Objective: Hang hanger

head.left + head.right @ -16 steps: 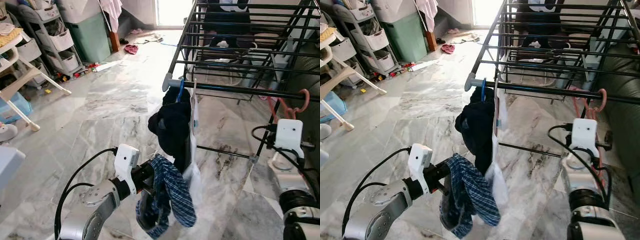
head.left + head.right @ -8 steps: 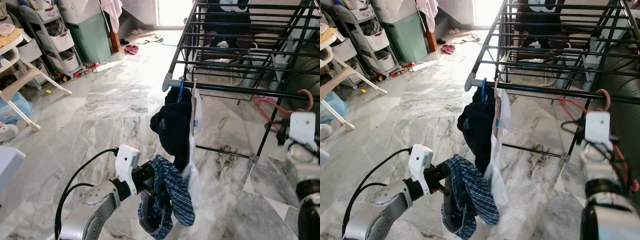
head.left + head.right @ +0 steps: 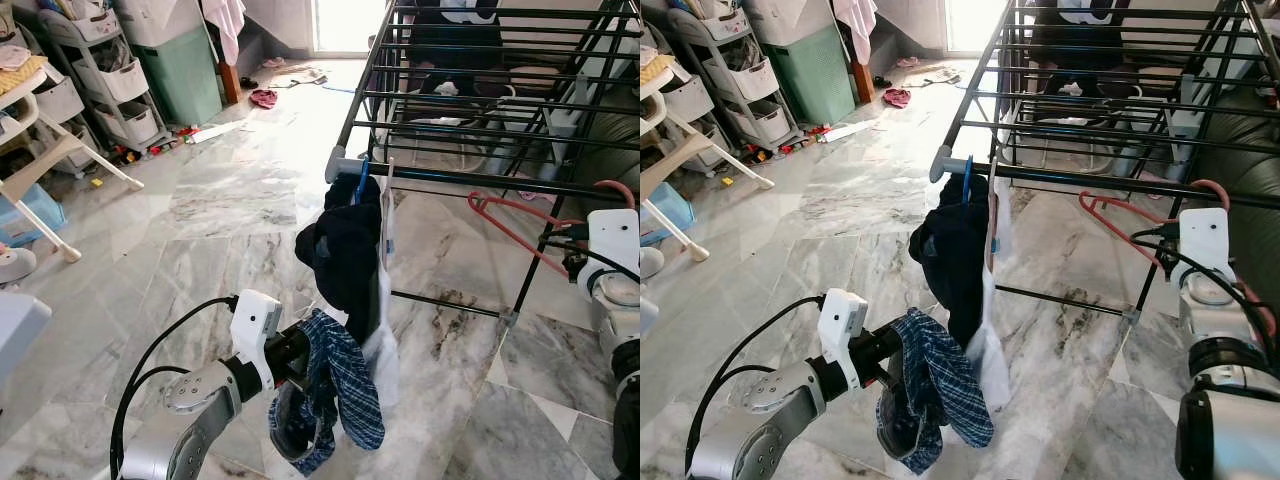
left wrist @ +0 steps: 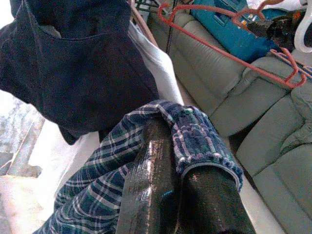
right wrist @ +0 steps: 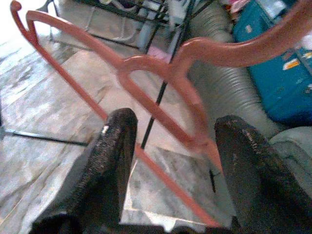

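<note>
A red hanger (image 3: 512, 217) sticks out leftward just under the black drying rack's front rod (image 3: 470, 180), its hook (image 3: 618, 187) up by the rod at the far right. My right gripper (image 5: 175, 119) is open, and the hanger's neck (image 5: 192, 131) passes between its spread fingers; I cannot tell whether it touches them. The white wrist box (image 3: 612, 235) marks that arm. My left gripper (image 4: 178, 195) is shut on a blue plaid cloth (image 3: 335, 385), low in front of the rack. A dark garment (image 3: 345, 250) and a white one (image 3: 385, 345) hang from the rod's left end.
Storage shelves with bins (image 3: 100, 80), a green tub (image 3: 185, 70) and a white chair (image 3: 45, 150) line the left side. A grey sofa (image 3: 1250, 150) stands right of the rack. Small items (image 3: 263, 97) lie on the marble floor (image 3: 210, 220) further back.
My right arm has shifted rightward and risen a little. The red hanger, earlier hanging down by the rod, now points out to the left. The left arm and plaid cloth have barely moved.
</note>
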Motion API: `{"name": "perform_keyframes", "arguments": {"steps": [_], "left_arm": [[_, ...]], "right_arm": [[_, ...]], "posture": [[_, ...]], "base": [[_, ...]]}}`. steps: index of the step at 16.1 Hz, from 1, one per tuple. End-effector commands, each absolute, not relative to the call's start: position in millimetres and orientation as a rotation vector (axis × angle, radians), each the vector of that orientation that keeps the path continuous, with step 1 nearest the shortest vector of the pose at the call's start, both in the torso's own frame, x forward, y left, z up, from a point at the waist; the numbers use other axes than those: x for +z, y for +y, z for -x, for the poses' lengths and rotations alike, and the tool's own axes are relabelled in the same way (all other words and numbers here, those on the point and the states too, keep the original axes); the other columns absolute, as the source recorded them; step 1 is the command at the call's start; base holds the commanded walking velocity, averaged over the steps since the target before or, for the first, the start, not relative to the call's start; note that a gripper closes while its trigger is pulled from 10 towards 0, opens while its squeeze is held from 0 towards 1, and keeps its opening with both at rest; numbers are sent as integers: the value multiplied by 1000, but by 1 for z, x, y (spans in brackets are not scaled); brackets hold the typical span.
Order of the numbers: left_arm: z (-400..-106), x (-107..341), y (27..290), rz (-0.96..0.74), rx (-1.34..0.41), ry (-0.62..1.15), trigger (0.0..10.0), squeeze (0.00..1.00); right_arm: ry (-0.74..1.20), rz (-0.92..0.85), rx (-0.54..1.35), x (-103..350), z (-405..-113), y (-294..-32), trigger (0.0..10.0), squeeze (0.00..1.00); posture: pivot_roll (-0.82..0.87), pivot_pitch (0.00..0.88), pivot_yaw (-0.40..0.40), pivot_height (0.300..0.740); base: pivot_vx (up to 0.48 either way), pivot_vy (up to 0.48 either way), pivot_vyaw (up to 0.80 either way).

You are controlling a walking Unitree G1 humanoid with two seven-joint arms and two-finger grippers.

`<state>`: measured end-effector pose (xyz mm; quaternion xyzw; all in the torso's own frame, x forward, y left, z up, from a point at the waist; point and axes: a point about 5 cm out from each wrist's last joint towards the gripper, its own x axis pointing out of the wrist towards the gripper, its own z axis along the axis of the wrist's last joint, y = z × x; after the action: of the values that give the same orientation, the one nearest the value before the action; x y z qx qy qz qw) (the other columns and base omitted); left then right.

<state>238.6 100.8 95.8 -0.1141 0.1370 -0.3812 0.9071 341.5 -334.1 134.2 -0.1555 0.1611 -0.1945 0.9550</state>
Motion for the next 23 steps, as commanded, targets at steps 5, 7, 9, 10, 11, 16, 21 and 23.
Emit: {"name": "perform_keyframes", "arguments": {"steps": [5,7,9,10,11,16,21,23], "left_arm": [[-238,91,103,207,-776,303,10000,0],[-239,90,104,203,-778,304,10000,0],[-240,90,103,201,-775,303,10000,0],[-240,90,103,200,-775,304,10000,0],[-240,90,103,199,-775,304,10000,0],[-241,90,102,193,-777,304,10000,0],[-240,88,102,186,-785,308,10000,0],[-240,88,102,186,-787,310,10000,0]], "right_arm": [[379,244,-307,128,-342,-331,10000,0],[377,237,-282,127,-343,-327,10000,0],[367,212,-258,127,-344,-323,10000,0],[367,197,-245,127,-345,-321,10000,0],[362,181,-225,127,-346,-319,10000,439],[371,218,-229,121,-343,-318,10000,886],[408,232,-285,113,-337,-323,10000,212],[430,223,-302,108,-335,-323,9490,0]], "posture": [[-80,65,64,740],[-81,64,64,740],[-82,63,64,740],[-82,61,62,740],[-82,61,62,740],[-85,57,62,740],[-84,54,65,740],[-84,55,67,740]], "base": [[0,0,0],[0,0,0],[0,0,0],[0,0,0],[0,0,0],[0,0,0],[0,0,0],[0,0,0]]}}
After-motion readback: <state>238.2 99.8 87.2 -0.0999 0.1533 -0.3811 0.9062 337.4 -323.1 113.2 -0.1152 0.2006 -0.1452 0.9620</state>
